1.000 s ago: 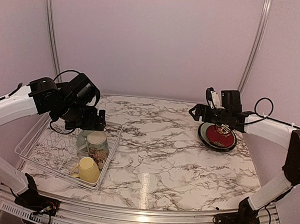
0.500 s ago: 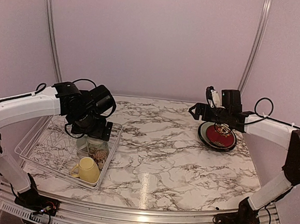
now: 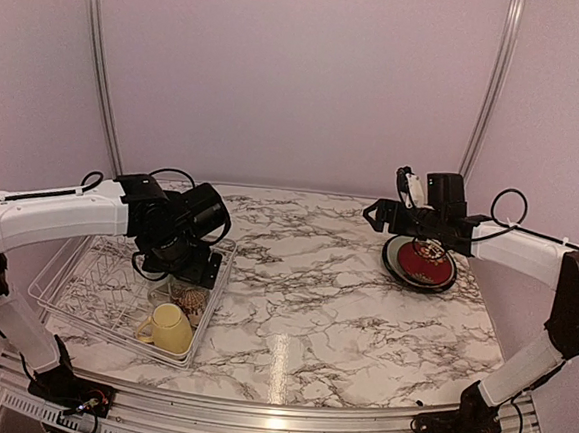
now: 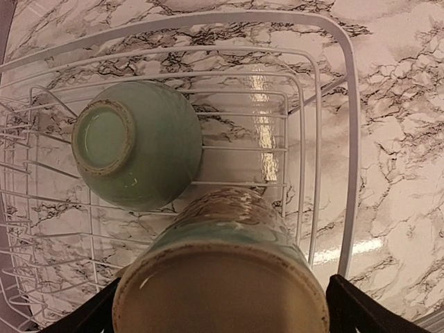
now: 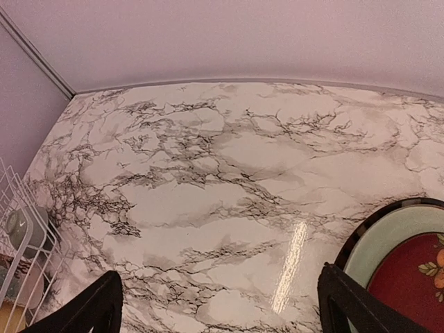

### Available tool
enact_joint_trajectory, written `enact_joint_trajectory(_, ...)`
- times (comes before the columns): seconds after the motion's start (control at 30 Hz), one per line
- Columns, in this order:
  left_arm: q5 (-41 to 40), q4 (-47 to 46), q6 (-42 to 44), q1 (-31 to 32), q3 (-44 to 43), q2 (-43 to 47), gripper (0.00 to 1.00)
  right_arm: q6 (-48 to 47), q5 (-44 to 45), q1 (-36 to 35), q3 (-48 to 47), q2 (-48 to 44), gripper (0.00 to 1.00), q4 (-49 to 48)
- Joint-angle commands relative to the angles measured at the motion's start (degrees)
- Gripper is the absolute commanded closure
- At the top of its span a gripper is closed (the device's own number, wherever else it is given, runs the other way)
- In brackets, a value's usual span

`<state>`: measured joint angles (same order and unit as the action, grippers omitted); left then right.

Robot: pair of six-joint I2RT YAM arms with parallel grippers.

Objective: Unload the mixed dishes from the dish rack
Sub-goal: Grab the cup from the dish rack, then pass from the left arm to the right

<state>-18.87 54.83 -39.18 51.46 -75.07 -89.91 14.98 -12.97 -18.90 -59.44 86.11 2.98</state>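
The white wire dish rack (image 3: 83,296) stands at the left. In it, the cream floral mug (image 3: 192,300) stands upside down, with the pale yellow mug (image 3: 168,327) in front of it. In the left wrist view the mug's base (image 4: 222,277) sits between my left gripper's open fingers (image 4: 350,309), close to both, beside the upturned small pale green bowl (image 4: 135,146). My left gripper (image 3: 191,269) is low over the mug. My right gripper (image 3: 375,215) is open and empty above the table. The dark red plate (image 3: 425,259) lies on the pale green plate (image 5: 378,243), which lies on the black-rimmed plate (image 5: 361,232).
The rack's right rim (image 4: 350,139) runs close to the floral mug. The marble table (image 3: 305,278) lies between the rack and the plate stack. The rack's corner and the bowl (image 5: 24,225) show at the left edge of the right wrist view.
My left arm has swung right and down over the rack, bringing its open gripper around the floral mug. The right arm has barely moved.
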Motion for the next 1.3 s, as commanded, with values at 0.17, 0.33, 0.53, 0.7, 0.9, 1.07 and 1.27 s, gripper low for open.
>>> enact_joint_trajectory(0.17, -1.1, -1.8, 1.0, 0.3, 0.9, -1.9, 0.11, 0.3, -0.1, -1.1, -0.8, -2.9, 0.06, -0.6)
enact_joint_trajectory(0.33, -2.2, -1.2, 0.6, 0.3, 0.7, 0.2, 0.34, 0.2, -0.5, -1.0, -1.2, -2.6, 0.06, -0.4)
enact_joint_trajectory(0.53, -5.8, 3.1, 1.1, 0.3, -3.6, 3.3, 0.55, 0.2, -0.3, -2.3, -2.2, -2.5, 0.06, -0.3)
enact_joint_trajectory(0.7, -6.4, 3.7, 1.1, 0.3, -5.8, 6.5, 0.71, -0.1, 0.1, -4.5, -3.7, -1.2, 0.06, 0.1)
enact_joint_trajectory(0.9, -6.4, 4.1, 1.9, 0.2, -10.7, 10.3, 0.88, 0.4, -0.8, -7.3, -5.9, 0.7, 0.06, 0.9)
enact_joint_trajectory(1.07, -6.2, 3.5, 2.4, 0.2, -15.0, 13.5, 1.0, 3.6, -8.0, -7.8, -5.3, 1.4, 0.06, -1.8)
enact_joint_trajectory(1.27, -4.5, -11.4, 2.6, 0.2, -9.6, 19.6, 1.0, 13.3, -15.4, -8.2, -1.7, 0.6, 0.06, -10.7)
